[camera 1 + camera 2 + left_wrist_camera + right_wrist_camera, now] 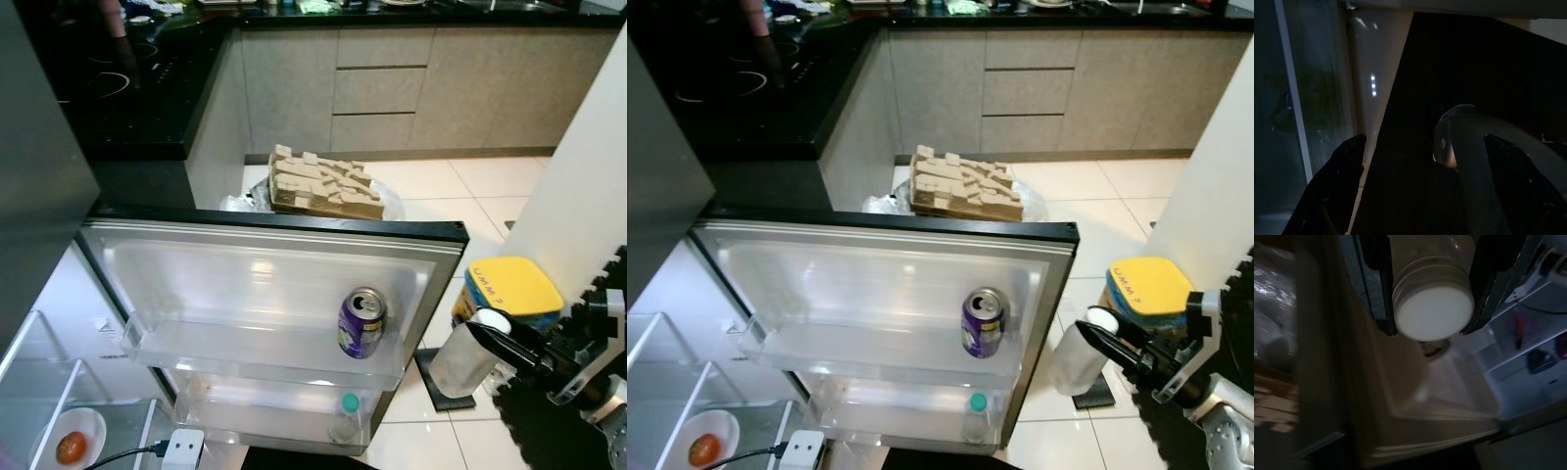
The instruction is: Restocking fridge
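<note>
My right gripper (495,338) is shut on a clear plastic bottle (464,356) with a white cap (1432,311), held just right of the open fridge door (294,284). The wrist view looks past the cap, clamped between both black fingers (1376,289), toward the door shelves. A purple soda can (361,322) stands at the right end of the door's upper shelf (245,348). A small bottle with a teal cap (347,418) stands in the lower door shelf. My left gripper (1425,161) hangs in the dark with its fingers spread apart.
A white bowl with a tomato (71,446) sits inside the fridge at lower left. A yellow-lidded container (511,290) stands on the floor at the right. A stack of cardboard (323,184) rests behind the door. A white part of my left arm shows near the bottom edge.
</note>
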You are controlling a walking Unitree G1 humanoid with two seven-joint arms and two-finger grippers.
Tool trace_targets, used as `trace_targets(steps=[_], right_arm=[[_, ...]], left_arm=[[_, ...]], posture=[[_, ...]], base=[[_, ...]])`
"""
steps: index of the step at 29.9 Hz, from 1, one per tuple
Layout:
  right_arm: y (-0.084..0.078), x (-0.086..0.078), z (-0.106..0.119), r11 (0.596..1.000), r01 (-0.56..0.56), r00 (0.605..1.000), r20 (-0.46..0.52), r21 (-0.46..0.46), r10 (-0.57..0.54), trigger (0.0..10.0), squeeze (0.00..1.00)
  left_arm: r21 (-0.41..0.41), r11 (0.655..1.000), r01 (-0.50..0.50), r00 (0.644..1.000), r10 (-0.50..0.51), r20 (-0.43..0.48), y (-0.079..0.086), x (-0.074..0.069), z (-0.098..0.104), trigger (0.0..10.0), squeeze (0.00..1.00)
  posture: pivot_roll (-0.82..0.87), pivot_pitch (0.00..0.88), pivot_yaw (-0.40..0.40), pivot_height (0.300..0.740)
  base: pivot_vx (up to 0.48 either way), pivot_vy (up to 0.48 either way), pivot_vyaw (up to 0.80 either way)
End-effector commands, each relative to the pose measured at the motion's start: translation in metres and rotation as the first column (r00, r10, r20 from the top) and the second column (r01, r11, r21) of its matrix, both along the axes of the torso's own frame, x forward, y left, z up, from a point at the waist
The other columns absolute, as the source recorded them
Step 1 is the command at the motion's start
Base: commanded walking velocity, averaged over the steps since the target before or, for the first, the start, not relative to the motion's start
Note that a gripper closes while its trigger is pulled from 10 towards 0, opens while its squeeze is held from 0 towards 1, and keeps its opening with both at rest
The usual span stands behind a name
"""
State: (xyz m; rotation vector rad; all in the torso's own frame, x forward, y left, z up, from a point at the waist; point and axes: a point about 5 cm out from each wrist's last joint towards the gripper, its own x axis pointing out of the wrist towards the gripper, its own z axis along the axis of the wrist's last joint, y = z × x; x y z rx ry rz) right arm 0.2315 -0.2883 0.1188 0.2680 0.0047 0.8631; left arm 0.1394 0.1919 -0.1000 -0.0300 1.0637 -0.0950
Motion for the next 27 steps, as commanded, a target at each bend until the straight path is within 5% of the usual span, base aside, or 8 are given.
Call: trace_targets(steps=[1,6,16,19,20,24,27], right_arm=[[0.004,-0.001,0.007,0.999,-0.039,0.999,0.015,0.002,0.039,10.0,0.00],[0.019,0.002,0.023,0.993,-0.113,0.992,0.046,-0.018,0.114,10.0,0.00],[0.025,0.007,0.030,0.990,-0.133,0.989,0.051,-0.053,0.136,10.0,0.00],[0.025,0.006,0.028,0.990,-0.130,0.990,0.038,-0.059,0.133,10.0,0.00],[0.027,0.005,0.027,0.990,-0.130,0.991,0.029,-0.061,0.132,10.0,0.00],[0.027,0.005,0.027,0.990,-0.130,0.991,0.025,-0.063,0.131,10.0,0.00],[0.026,0.006,0.025,0.989,-0.124,0.992,0.014,-0.077,0.125,10.0,0.00]], left_arm=[[0.003,1.000,-0.004,1.000,0.004,-0.015,0.003,-0.005,-0.001,10.0,0.00],[-0.019,1.000,-0.024,1.000,0.024,0.013,0.004,0.000,0.001,10.0,0.00],[-0.189,0.974,-0.122,0.958,0.165,0.235,0.028,0.034,0.025,10.0,0.00],[-0.235,0.969,-0.078,0.950,0.144,0.277,0.032,0.040,0.031,10.0,0.00],[-0.280,0.959,0.037,0.942,0.060,0.330,0.036,0.046,0.039,10.0,0.00],[-0.305,0.943,0.134,0.926,-0.010,0.377,0.040,0.050,0.048,10.0,0.00],[-0.365,0.892,0.268,0.887,-0.080,0.456,0.045,0.057,0.062,10.0,0.00]], posture=[[0.03,0.000,0.001,0.740],[0.03,0.000,0.001,0.740],[0.04,0.000,-0.009,0.740],[0.04,0.000,-0.009,0.740],[0.04,0.000,-0.009,0.740],[0.04,0.000,-0.008,0.740],[0.04,0.000,-0.008,0.740]], base=[[0.000,0.000,0.00],[0.000,0.000,0.00],[0.000,0.000,0.00],[0.000,0.000,0.00],[0.000,0.000,0.00],[0.000,0.000,0.00],[0.000,0.000,0.00]])
